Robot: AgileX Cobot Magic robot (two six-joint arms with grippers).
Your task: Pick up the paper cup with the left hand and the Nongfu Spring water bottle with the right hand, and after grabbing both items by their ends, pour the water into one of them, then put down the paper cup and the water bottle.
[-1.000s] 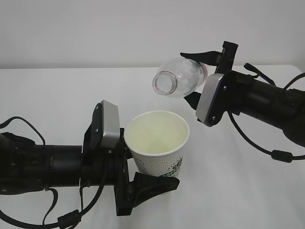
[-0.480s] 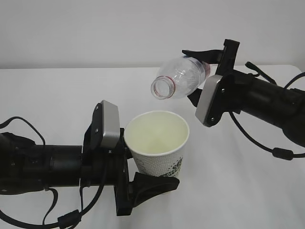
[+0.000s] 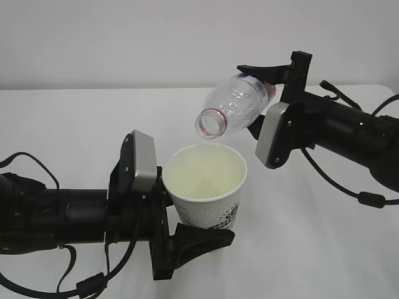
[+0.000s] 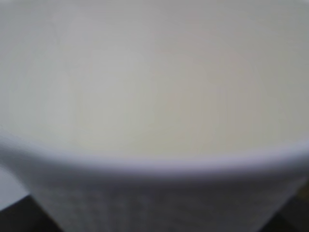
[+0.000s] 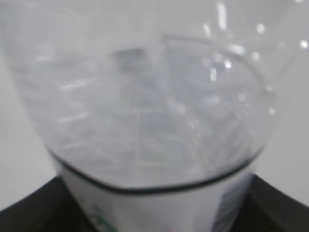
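Our left end effector [image 3: 187,240] is grasping the cup [image 3: 209,187] low on its side and holds it upright above the white surface [image 3: 75,124]. The cup's mouth faces up, and in our left wrist view its cream inside [image 4: 154,87] fills the picture. Our right end effector [image 3: 265,103] is grasping the bottle [image 3: 234,106] by its back end. The bottle is tipped, with its open mouth pointing down toward the cup, just above the rim and not touching it. We cannot tell if any water is coming out.
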